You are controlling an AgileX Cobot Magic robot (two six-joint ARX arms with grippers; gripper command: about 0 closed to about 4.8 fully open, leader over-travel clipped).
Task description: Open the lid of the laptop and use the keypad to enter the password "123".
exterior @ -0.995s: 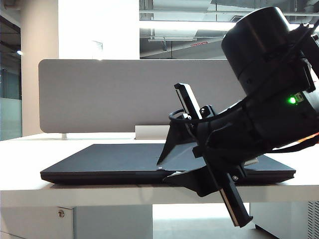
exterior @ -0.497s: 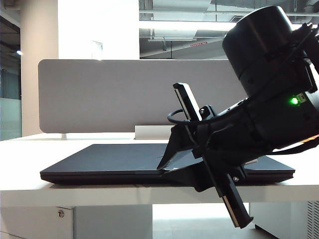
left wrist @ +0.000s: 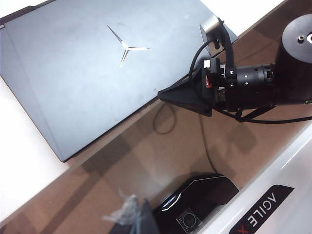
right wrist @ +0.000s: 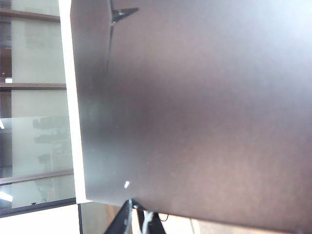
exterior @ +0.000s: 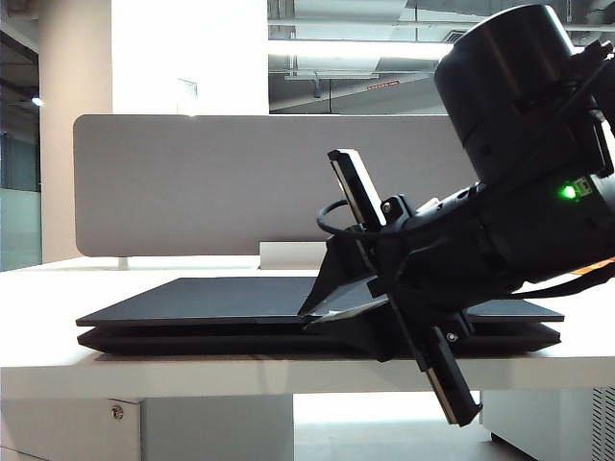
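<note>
The black laptop (exterior: pixel 192 339) lies flat on the white table, its lid (exterior: pixel 221 300) lifted a narrow gap off the base. My right gripper (exterior: pixel 309 319) is at the lid's front edge, shut on it, one finger above and one below. The left wrist view looks down on the lid (left wrist: pixel 87 83) with its three-pointed emblem (left wrist: pixel 126 47) and on the right gripper (left wrist: pixel 163 95) at that edge. In the right wrist view the lid (right wrist: pixel 195 107) fills the picture and the right gripper (right wrist: pixel 139 218) pinches its rim. The left gripper (left wrist: pixel 139 219) hangs blurred off the table's side. The keypad is hidden under the lid.
A wide grey desk divider (exterior: pixel 192 182) stands behind the laptop, with a small white block (exterior: pixel 288 254) at its foot. The white table (exterior: pixel 144 370) ends just in front of the laptop. Brown floor (left wrist: pixel 122 161) and a black robot base (left wrist: pixel 204 200) lie beside it.
The right gripper's fingers have closed on the lid's front edge and risen slightly. The lid has come up off the base, leaving a thin gap along the front.
</note>
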